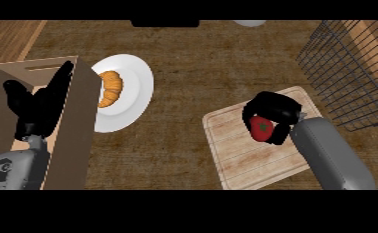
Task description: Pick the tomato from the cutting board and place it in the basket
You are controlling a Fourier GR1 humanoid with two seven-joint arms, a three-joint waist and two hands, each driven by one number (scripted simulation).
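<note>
One step looks done: the right hand [273, 108] has its fingers curled round the tomato [260, 128] over the board [240, 159], carrying to the basket [339, 67] remains, left hand [33, 107] rests open

You are looking down at a kitchen, and the things on the brown counter [192, 62] tell you so. Toward its left side a white plate [133, 94] carries a golden croissant [111, 88], food served the way it is at home. Toward the right front a pale wooden cutting board [236, 152] lies flat with a red tomato [260, 128] over it. At the right edge a dark wire basket [339, 72] stands. A wooden box [70, 127] sits at the left edge, beside the plate.
</note>
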